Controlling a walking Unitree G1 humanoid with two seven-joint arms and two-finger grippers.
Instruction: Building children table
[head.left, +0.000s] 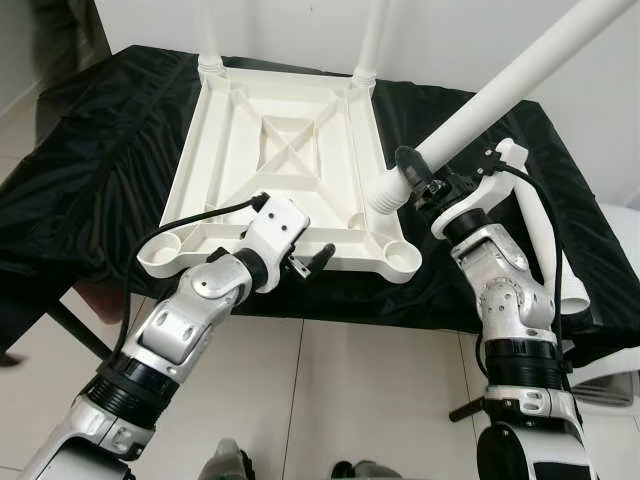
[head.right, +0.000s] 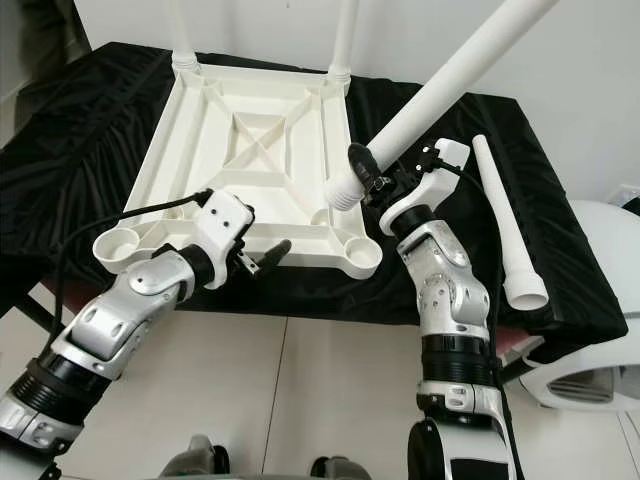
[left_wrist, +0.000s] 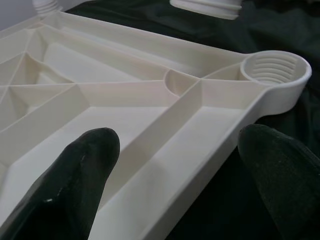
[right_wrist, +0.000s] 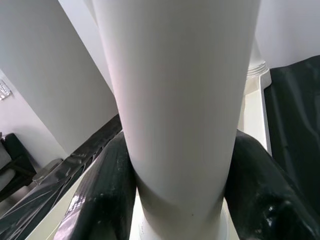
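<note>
Tabletop (head.left: 280, 150) is laid underside up on the black cloth (head.left: 90, 170) so its threaded corner sockets are exposed. A white leg (head.left: 500, 90) is clamped by the right gripper (head.left: 420, 185) above the near right socket (head.left: 400, 257). The left gripper (head.left: 305, 262) is spread open beside the near edge. No writing is readable.

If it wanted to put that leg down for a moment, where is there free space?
Bare black cloth lies left of the upturned tabletop, and a strip runs between the tabletop and the loose leg. The near right corner is crowded: the right end effector holds a leg by the socket.
</note>
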